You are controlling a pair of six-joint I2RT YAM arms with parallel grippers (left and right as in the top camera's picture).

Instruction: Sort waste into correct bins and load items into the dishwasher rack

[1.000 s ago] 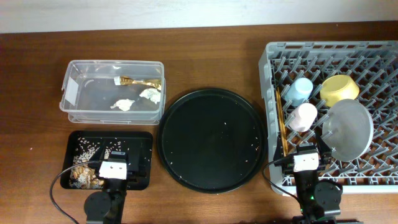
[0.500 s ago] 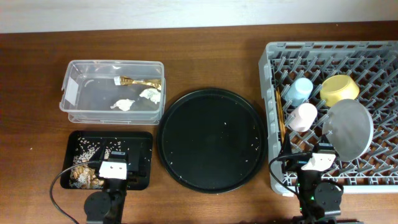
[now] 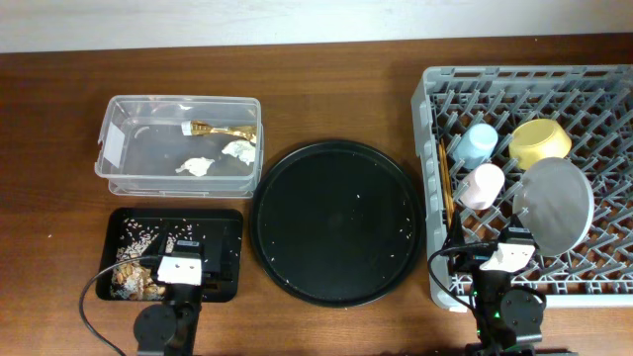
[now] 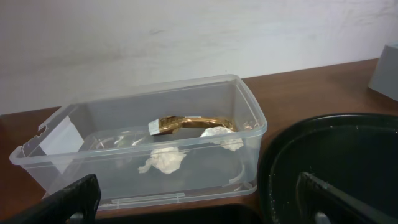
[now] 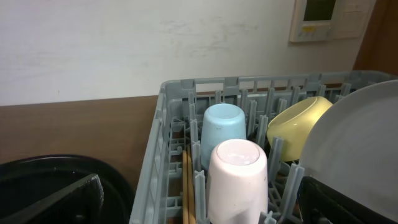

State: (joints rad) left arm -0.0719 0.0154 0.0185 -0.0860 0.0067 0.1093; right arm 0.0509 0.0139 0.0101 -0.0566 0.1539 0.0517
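Grey plastic forms the dishwasher rack (image 3: 431, 148) on the right of the wooden table (image 3: 326, 89), and all 5 items sit in it. The light blue cup (image 3: 473, 145) and the pink cup (image 3: 483, 185) stand upside down among the pegs, the pink one nearer and just beside the blue. The yellow bowl (image 3: 539, 141) lies tilted to the right of the blue cup. The pale round plate (image 3: 557, 206) leans on its edge, near of the bowl. The wooden chopsticks (image 3: 450, 203) lie along the rack's left side, running near to far.

At far left, the clear tub (image 3: 111, 148) holds the gold foil wrapper (image 3: 226, 130) and 2 white tissue wads (image 3: 195, 166). Near of it, the shallow black rectangular tray (image 3: 226, 252) holds beige food scraps (image 3: 134, 279) with white crumbs, heaped toward its left end. The round black tray (image 3: 336, 222) lies between the bins and the rack, with a few white specks on it.

The left gripper (image 4: 199, 186) hangs over the near edge of the rectangular tray, facing the tub, jaws spread wide and holding nothing. The right gripper (image 5: 199, 186) hangs at the rack's near edge, facing the cups, jaws likewise wide apart and empty.
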